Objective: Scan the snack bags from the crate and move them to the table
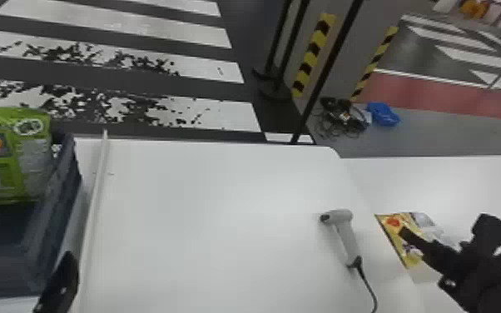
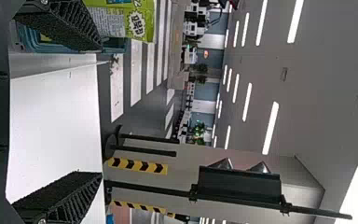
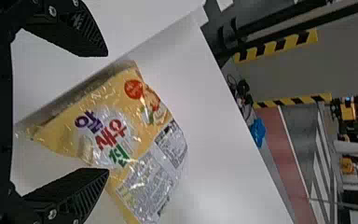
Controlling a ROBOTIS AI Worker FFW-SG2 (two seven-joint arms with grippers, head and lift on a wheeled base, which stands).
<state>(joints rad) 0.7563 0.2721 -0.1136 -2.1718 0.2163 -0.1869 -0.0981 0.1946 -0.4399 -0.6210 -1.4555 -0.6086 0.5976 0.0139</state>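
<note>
Right hand (image 1: 442, 228) near yellow bag (image 3: 137, 135)

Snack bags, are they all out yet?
Not yet. One yellow bag lies on the table, though I can't tell if it's scanned. Neither the left gripper nor the right gripper holds anything; both are open. At least one green bag waits in the crate.

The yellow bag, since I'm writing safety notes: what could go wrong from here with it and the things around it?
The yellow bag has shiny, creased film, so it might slip if the open right end effector pinches it. The scanner lies nearby with its cord trailing, which a low sweep could snag. The green bag sticks up above the crate's rim and may get knocked.
</note>
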